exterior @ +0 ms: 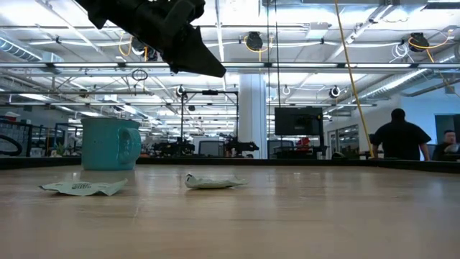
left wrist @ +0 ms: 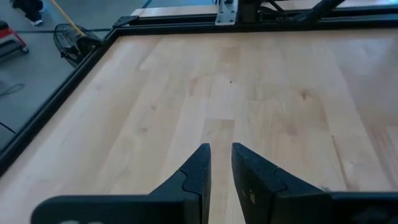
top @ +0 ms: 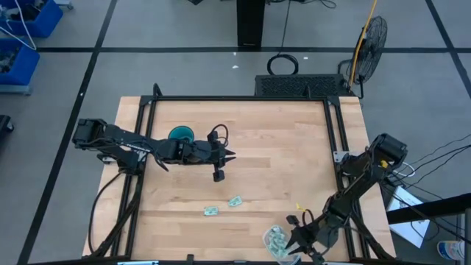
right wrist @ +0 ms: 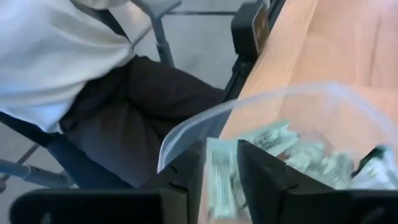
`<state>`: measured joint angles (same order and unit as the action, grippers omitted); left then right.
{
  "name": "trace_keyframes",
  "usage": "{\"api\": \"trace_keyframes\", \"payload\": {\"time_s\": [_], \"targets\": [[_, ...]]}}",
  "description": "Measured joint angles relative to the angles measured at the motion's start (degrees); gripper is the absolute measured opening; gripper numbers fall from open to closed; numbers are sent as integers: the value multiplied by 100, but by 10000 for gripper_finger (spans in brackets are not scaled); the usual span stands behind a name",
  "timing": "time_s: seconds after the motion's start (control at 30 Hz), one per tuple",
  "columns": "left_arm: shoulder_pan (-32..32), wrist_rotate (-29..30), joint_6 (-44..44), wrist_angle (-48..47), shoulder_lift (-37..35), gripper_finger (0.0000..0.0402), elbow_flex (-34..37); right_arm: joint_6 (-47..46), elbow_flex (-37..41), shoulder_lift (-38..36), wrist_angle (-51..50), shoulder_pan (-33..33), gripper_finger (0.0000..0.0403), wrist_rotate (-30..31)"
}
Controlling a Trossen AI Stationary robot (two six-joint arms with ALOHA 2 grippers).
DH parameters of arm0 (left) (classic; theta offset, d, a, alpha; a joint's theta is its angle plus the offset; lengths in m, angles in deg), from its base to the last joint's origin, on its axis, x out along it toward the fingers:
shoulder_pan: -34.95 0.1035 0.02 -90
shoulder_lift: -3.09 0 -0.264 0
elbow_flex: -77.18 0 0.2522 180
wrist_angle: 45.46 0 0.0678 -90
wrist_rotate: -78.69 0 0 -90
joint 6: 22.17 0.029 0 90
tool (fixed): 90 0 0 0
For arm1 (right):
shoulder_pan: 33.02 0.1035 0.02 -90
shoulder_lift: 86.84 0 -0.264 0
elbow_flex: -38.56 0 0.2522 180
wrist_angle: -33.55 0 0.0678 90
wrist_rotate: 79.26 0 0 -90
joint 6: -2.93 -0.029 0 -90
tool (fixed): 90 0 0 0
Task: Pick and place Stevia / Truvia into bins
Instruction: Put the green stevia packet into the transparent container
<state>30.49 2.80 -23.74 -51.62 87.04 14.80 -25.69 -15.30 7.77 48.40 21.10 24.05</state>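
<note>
Bare wood mid-table, two sachets (front half), tub at edge.

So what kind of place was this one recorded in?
Probably an open-plan robotics lab or workshop: exposed ceiling ducts and strip lights, a wooden bench on a grey taped floor, people at workstations behind.

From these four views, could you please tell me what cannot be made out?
- Sachet count in the clear tub: too small in the high view; the right wrist view cuts the tub at the edge, behind the right tool.
- Mug contents: its wall hides them in the low view; the left arm covers part of it in the high view.
- Print on the two loose sachets: too small.
</note>
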Motion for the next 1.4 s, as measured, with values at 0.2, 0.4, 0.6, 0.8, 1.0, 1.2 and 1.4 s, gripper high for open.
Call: {"api": "trace_keyframes", "payload": {"time_s": [0.2,0.4,0.6,0.8,1.0,1.2,1.4], "targets": [[0,2,106,-2,0,72,0,689,0,-351,-17,-179,124,12],[-1,-74,106,-1,0,72,0,2267,0,-661,4,-697,129,1246],[-13,-201,192,-5,0,72,0,2167,0,-652,-17,-2086,130,418],[-11,-187,607,-7,0,72,0,1859,0,-454,433,-3359,130,-783],[-11,161,817,-32,2,72,0,690,2,337,1421,-3918,131,-1127],[-11,297,1278,-88,2,72,0,-462,-105,963,1444,-4062,131,-1045],[-2,299,1530,-151,4,72,2,-109,-416,1220,1234,-3943,131,-1065]]}}
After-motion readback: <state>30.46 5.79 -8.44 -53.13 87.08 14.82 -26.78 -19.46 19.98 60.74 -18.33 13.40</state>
